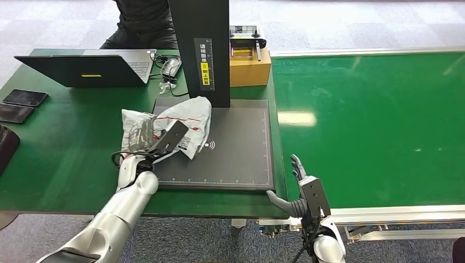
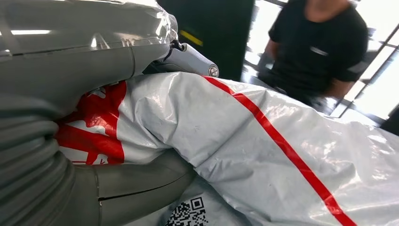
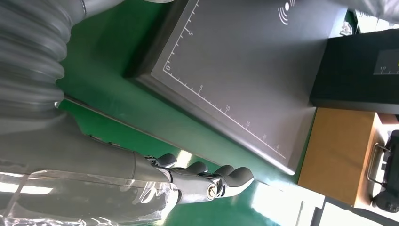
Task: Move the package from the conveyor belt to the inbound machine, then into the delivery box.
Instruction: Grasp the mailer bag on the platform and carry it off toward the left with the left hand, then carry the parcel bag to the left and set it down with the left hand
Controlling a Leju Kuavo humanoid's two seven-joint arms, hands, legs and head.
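Green covering runs across the whole surface (image 1: 66, 164) in front of me, with the conveyor belt (image 1: 373, 126) continuing to the right. From my remote station I note the package (image 1: 183, 123), a crumpled grey-white plastic mailer with red stripes, held above the left part of the inbound machine (image 1: 241, 153), its left end overhanging the green surface. My left robot hand (image 1: 147, 147) is grasping the package at its near left side; the left wrist view confirms the thumb (image 2: 141, 181) under the bag and a finger (image 2: 190, 59) over it, with a QR code (image 2: 188, 213) on the label just beside the thumb. The machine is a dark flat plate marked with ruler lines and a wireless symbol (image 1: 209, 145), and a black upright column (image 1: 200, 49) bearing a yellow label rises from its far edge. My right robot hand (image 1: 300, 183) is released, fingers extended and apart, holding nothing, poised just beside the plate's near right corner at the conveyor's edge. Behind the column, to the right, a cardboard box (image 1: 249, 68) carries a controller (image 1: 247, 37). Further left I record an open laptop (image 1: 88, 68), a mouse (image 1: 171, 67), and two phones (image 1: 22, 104). A person in dark clothing (image 1: 142, 22) sits at the far side.
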